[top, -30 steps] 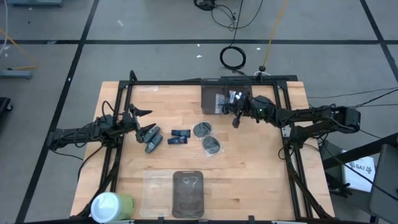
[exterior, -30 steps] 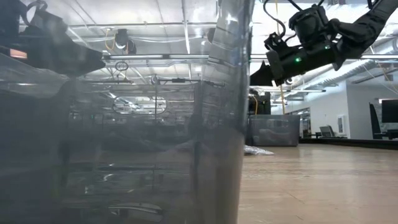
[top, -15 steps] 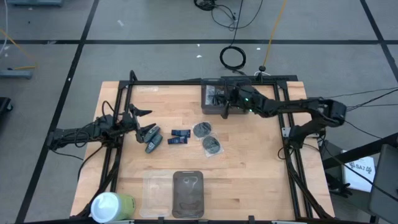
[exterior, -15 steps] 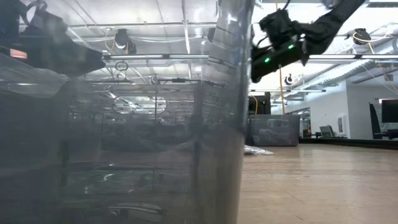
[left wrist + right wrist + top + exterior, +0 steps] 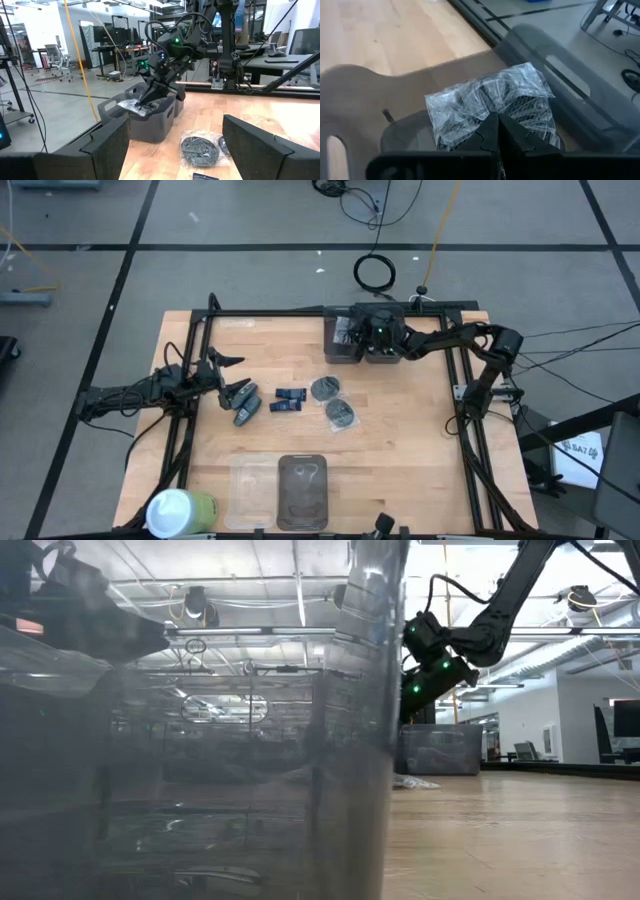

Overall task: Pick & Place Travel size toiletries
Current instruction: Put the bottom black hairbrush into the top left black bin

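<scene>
My right gripper [image 5: 364, 337] hovers over the dark grey bin [image 5: 338, 348] at the table's far edge, shut on a clear-wrapped dark packet [image 5: 490, 100]. The left wrist view shows that packet [image 5: 131, 106] hanging just above the bin [image 5: 150, 127]. My left gripper [image 5: 232, 378] waits open at the table's left, beside a grey oblong bottle [image 5: 245, 410]. Two dark blue packs [image 5: 289, 400] and two dark round packets [image 5: 325, 388] [image 5: 340, 412] lie flat on the wood mid-table. My right gripper pinches the packet's crinkled clear wrap [image 5: 492, 111] between its two fingers, at the wrap's edge nearest the wrist. The fingers slant down from the table's right. The packet is lifted clear and hangs beyond the fingertips, over the bin's opening.
Two see-through bins [image 5: 300, 490] stand at the near edge, and one fills the low view's left [image 5: 200, 740]. A white-and-green cylinder [image 5: 180, 510] stands at the near-left corner. A black frame [image 5: 300, 312] rims the table. Bare wood lies at the right.
My right gripper has carried the wrapped packet toward the far edge and to the left, from beside the bin to above it, and has come lower. It has stayed shut. The left arm and the items on the table have kept still.
</scene>
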You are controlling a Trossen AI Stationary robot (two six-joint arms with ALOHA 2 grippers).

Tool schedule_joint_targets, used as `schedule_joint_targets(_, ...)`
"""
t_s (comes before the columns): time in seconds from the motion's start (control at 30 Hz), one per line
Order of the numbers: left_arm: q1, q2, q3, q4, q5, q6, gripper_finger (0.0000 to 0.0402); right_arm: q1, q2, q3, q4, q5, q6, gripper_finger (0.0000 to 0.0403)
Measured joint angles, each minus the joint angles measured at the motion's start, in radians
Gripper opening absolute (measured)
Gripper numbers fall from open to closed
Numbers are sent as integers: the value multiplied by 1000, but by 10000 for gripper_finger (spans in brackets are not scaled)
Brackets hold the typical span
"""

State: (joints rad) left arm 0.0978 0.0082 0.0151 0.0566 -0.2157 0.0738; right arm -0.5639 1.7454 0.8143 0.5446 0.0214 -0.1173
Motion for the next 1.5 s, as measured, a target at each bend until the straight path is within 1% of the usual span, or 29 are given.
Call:
schedule_joint_targets(0.53,0,0,0,0,0,0,310,4,-6,0,14,2,0,4)
schedule_joint_targets(0.63,0,0,0,0,0,0,310,4,-21,0,2,2,20,21)
schedule_joint_targets(0.93,0,0,0,0,0,0,310,12,-38,0,14,2,28,96)
schedule_joint_targets(1.1,0,0,0,0,0,0,310,37,-89,-1,-2,-1,27,121)
schedule_joint_targets(1.3,0,0,0,0,0,0,310,114,-210,-1,-12,-99,26,127)
schedule_joint_targets(1.5,0,0,0,0,0,0,310,238,-312,-1,-62,-193,26,128)
